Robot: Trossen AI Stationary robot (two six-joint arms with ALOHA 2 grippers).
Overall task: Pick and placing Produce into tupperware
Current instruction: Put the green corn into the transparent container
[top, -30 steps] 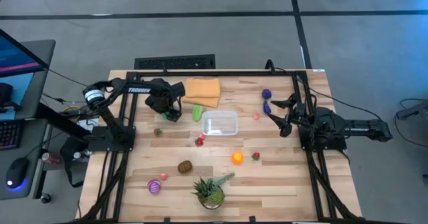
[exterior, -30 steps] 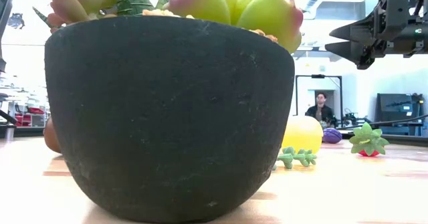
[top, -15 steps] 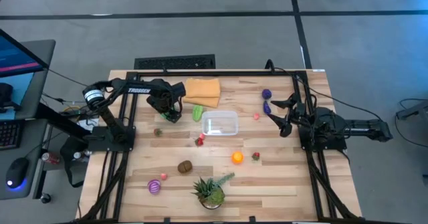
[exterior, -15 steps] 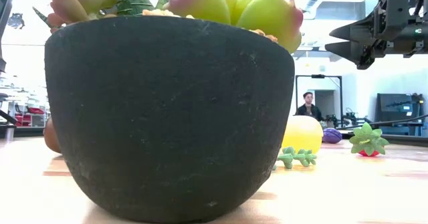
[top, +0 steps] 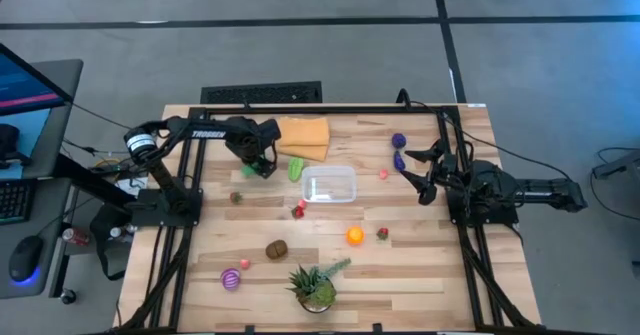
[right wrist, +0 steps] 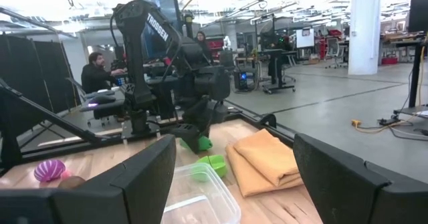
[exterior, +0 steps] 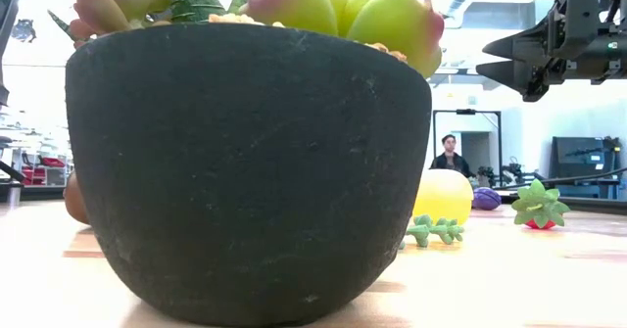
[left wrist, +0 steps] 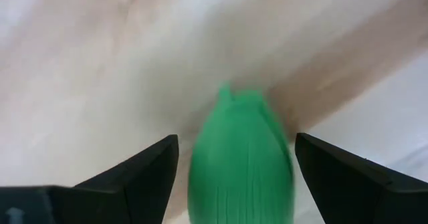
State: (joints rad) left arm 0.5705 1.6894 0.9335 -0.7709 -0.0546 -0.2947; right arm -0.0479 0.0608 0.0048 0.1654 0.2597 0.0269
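In the high view my left gripper is open beside the green produce piece, which lies on the table left of the clear tupperware. The left wrist view shows that green piece between my two open fingers, with a gap on each side. Other produce lies scattered: purple pieces, an orange one, a red one, a brown one and a striped pink one. My right gripper waits open, above the table's right side.
The folded orange cloth lies at the far edge, just behind the green piece. The potted plant stands at the near edge and fills most of the low view. People are in the room beyond the table.
My left gripper has moved a little toward the table's right, closing on the green produce piece. The right arm and the produce have kept still.
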